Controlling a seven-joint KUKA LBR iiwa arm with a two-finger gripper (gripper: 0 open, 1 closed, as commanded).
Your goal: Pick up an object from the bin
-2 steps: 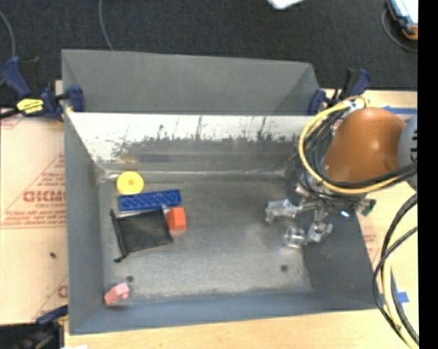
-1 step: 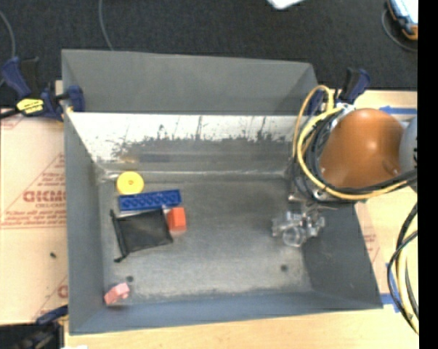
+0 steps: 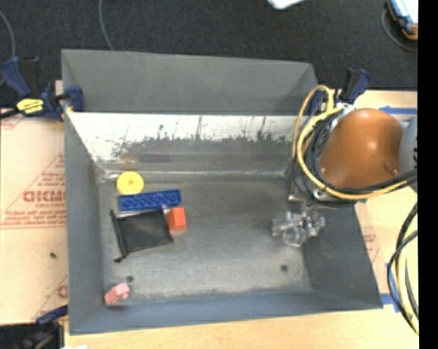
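The hand (image 3: 298, 227) is hanging low over bare floor at the right of the grey bin (image 3: 204, 275); whether it is open or closed cannot be told. A yellow disc (image 3: 130, 183), blue brick (image 3: 149, 200), orange block (image 3: 176, 219) and black pouch (image 3: 141, 233) are lying clustered at the left, well apart from it; a pink piece (image 3: 117, 294) is lying in the near-left corner.

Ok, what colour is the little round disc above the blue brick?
The round disc is yellow; the camera view shows it best.

Gripper (image 3: 298, 227) low over the bare floor on the right of the grey bin (image 3: 226, 260). Well apart at left, clustered: yellow disc (image 3: 130, 183), blue brick (image 3: 149, 200), orange block (image 3: 176, 219) and a flat black piece (image 3: 141, 233), possibly a pouch. Pink piece (image 3: 117, 294) near the front-left corner.
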